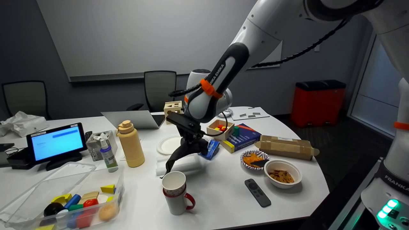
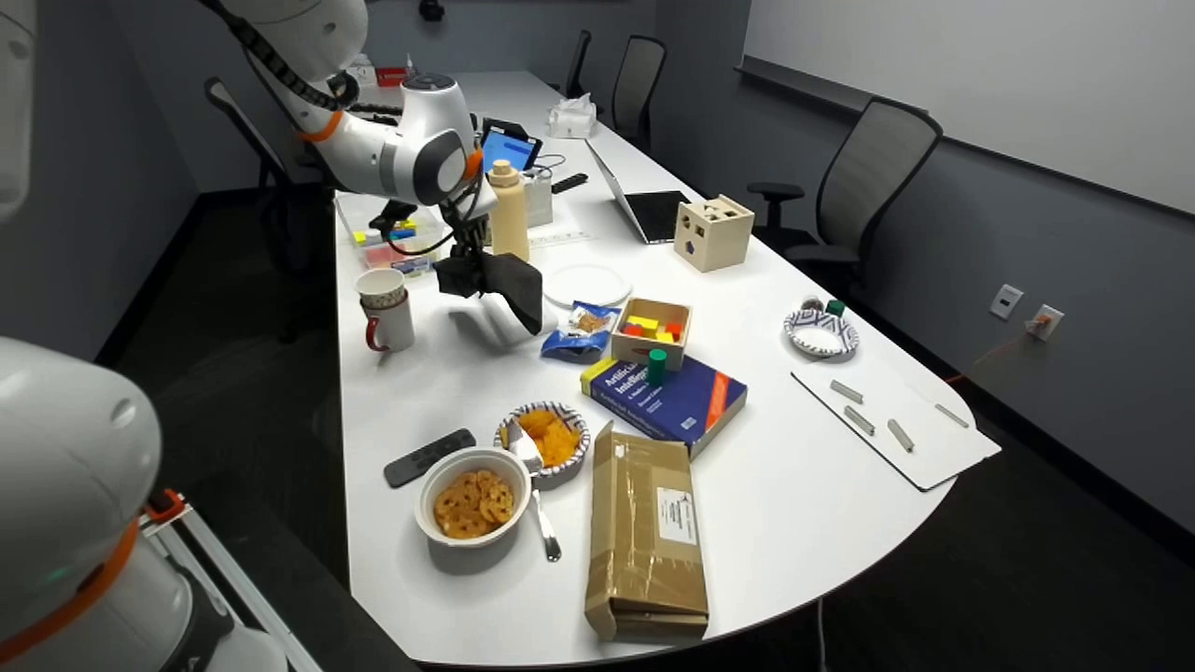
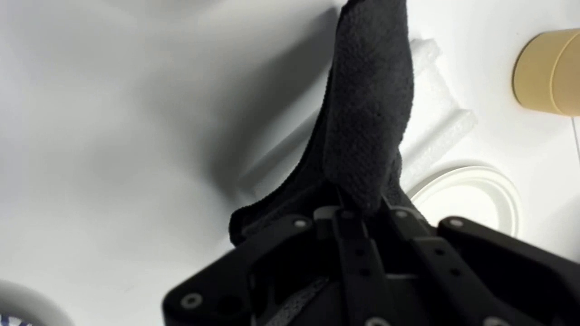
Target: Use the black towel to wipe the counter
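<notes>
Gripper (image 3: 364, 210) pinches the black towel (image 3: 369, 104), which droops over a white slab (image 3: 428, 104). Open room runs between stacked cups (image 1: 175, 195) and remote (image 1: 257, 192) to the edge of the white table (image 1: 220, 195); a grey wall (image 2: 1074, 233) stands beyond.

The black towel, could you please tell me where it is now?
In the wrist view, the black towel is held in the gripper and reaches the picture's top edge, with the tan bottle and the white plate to its right.
</notes>
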